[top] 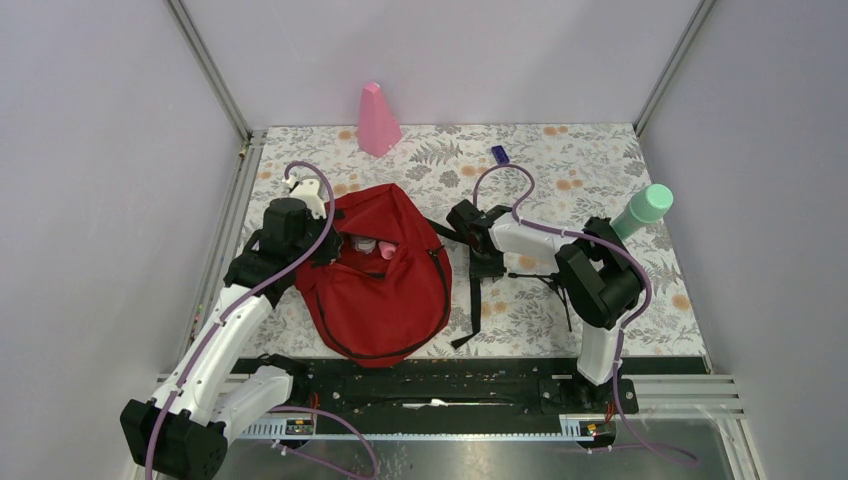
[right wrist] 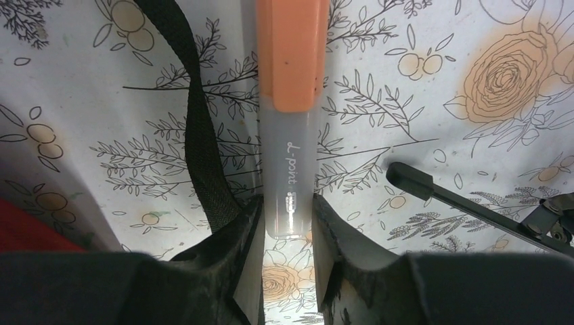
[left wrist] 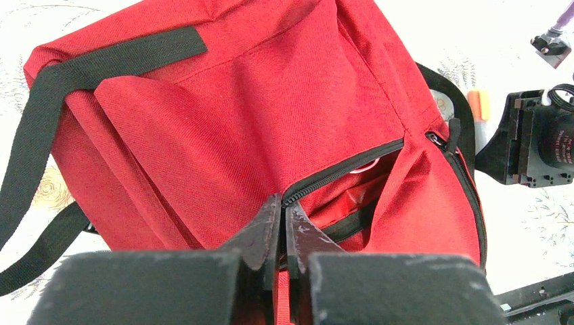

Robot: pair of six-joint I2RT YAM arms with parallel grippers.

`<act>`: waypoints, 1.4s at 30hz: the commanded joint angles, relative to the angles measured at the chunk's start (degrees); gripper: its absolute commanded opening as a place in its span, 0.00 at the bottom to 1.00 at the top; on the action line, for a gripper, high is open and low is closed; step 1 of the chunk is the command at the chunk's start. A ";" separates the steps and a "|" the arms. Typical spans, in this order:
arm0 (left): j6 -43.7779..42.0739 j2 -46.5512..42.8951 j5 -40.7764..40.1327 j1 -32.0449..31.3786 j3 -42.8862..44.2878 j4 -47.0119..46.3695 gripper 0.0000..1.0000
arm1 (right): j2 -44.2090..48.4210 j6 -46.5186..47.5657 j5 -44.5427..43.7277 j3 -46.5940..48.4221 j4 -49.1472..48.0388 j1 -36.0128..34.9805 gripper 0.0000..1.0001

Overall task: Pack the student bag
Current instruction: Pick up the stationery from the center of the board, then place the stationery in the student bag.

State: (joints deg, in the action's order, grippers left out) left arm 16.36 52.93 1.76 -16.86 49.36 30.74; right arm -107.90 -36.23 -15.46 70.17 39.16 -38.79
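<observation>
1. From above, the student bag (top: 385,285) is seen lying open on the floral table (top: 590,170) between the two arms. The left gripper (top: 328,245) is placed at its left rim and the right gripper (top: 460,222) just beside its right edge.
2. In the left wrist view, the left gripper's jaws are pressed together, and the bag's zipper (left wrist: 342,169) edge is pinched between them.
3. In the right wrist view, a highlighter (right wrist: 291,101) with an orange cap is pinched by its grey barrel between the right gripper's jaws. A black strap (right wrist: 196,135) is seen lying beside it.
</observation>
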 commanded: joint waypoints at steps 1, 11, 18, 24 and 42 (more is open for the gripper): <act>0.52 -0.90 -0.32 0.60 0.91 -5.67 0.00 | 2.50 0.42 -4.29 1.13 0.68 0.05 0.23; 0.43 -1.04 -0.52 0.78 0.83 -5.65 0.00 | 13.31 3.29 -7.45 5.92 2.68 -2.68 0.12; 0.08 -1.90 0.61 0.78 0.59 -6.17 0.00 | 17.35 11.86 5.79 10.20 0.79 -9.18 0.10; 0.16 -2.40 0.60 0.78 0.29 -6.57 0.00 | 15.84 15.35 23.59 13.94 3.04 -13.75 0.10; 0.08 -3.21 2.40 0.84 -0.36 -7.80 0.00 | -7.80 17.12 37.80 43.32 20.03 -18.15 0.11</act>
State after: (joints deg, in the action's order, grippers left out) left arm 16.34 52.40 3.27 -16.51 48.27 29.19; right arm -111.42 -19.11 18.94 105.89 52.80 -57.32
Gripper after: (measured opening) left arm 0.009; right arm 0.345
